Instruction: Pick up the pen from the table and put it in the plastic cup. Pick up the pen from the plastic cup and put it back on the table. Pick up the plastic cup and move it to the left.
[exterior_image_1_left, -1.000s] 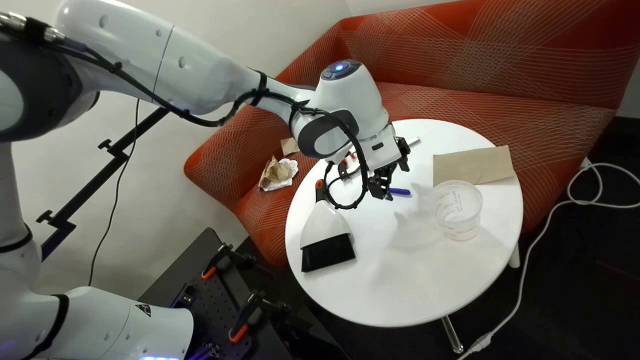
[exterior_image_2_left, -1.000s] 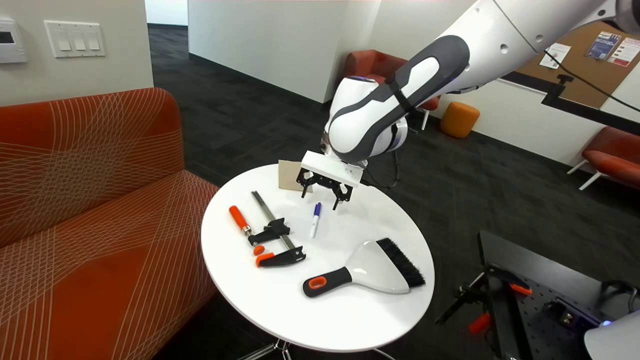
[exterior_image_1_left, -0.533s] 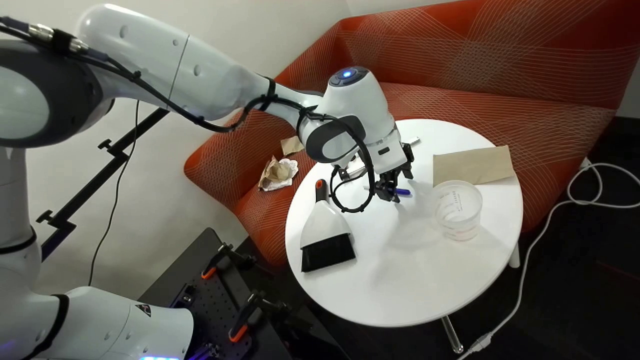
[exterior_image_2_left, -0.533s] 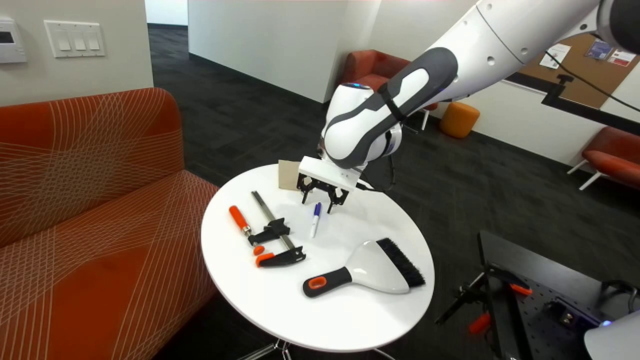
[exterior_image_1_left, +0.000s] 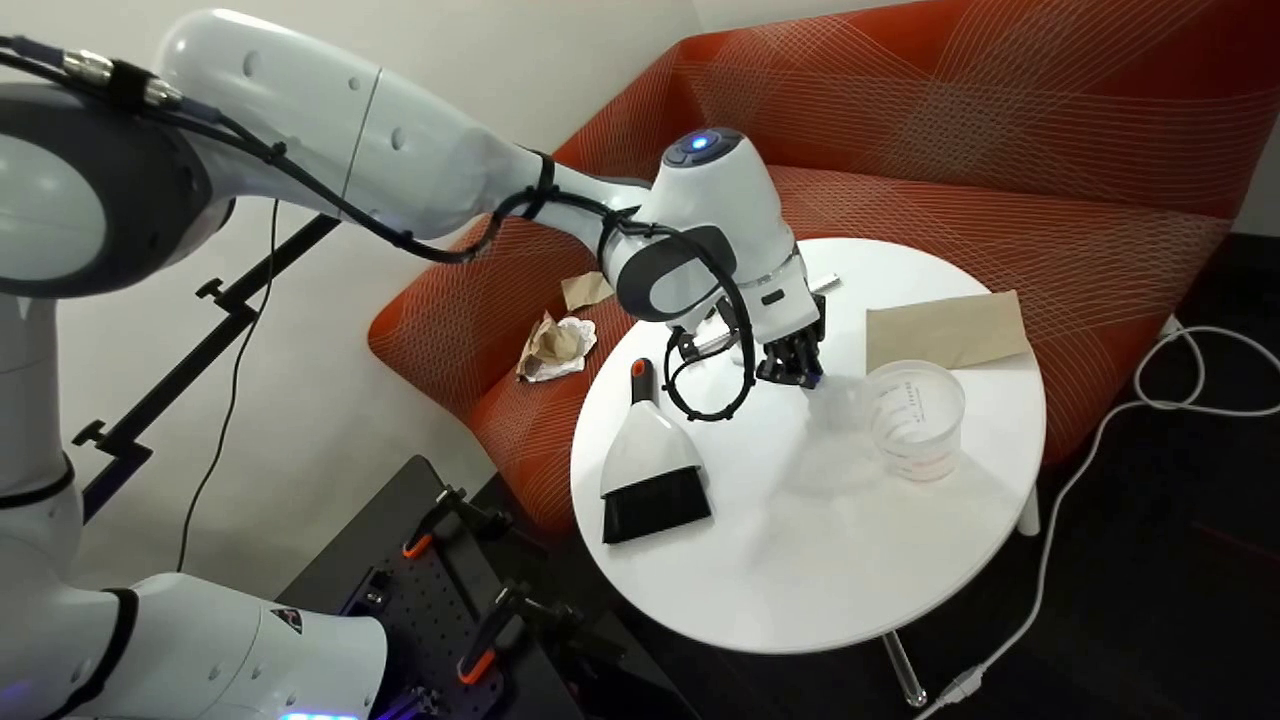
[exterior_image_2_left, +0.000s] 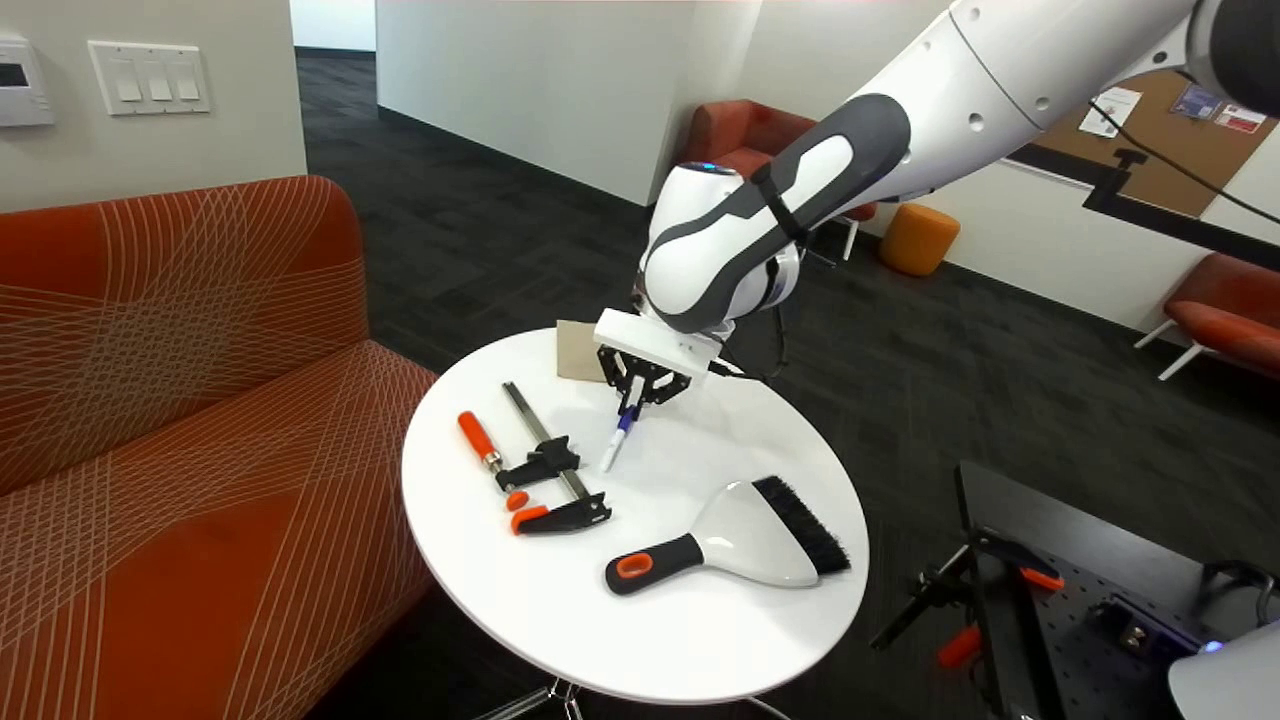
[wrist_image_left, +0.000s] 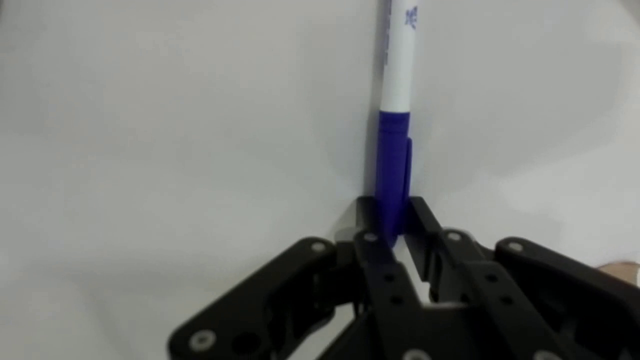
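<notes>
I can't read the blurred blue print on the pen, nor the tiny marks on the clear plastic cup standing on the round white table. My claw is clamped on the pen's blue cap, low at that tabletop. Pale lines curve across the red-orange sofa.
</notes>
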